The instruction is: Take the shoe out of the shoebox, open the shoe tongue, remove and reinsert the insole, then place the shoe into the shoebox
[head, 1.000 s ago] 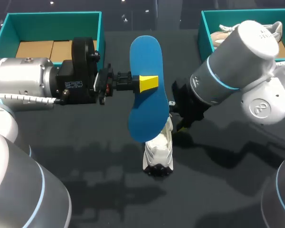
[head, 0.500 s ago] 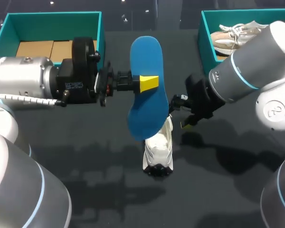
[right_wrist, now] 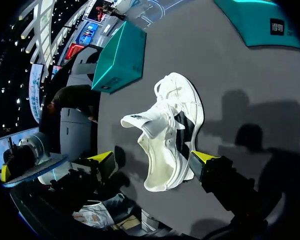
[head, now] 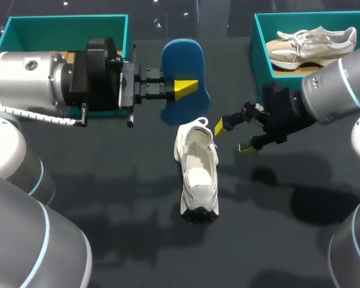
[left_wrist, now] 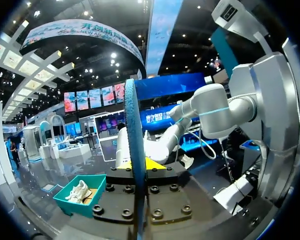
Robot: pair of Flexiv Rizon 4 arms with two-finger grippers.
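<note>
Left jaws pinch the insole [head: 183, 57], partly hidden behind them; right jaws stand spread beside the shoe [head: 198, 174] on the bench [head: 108, 210].

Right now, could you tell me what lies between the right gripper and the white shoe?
Nothing does: in the head view only a strip of bare table separates the open right gripper from the white shoe.
</note>
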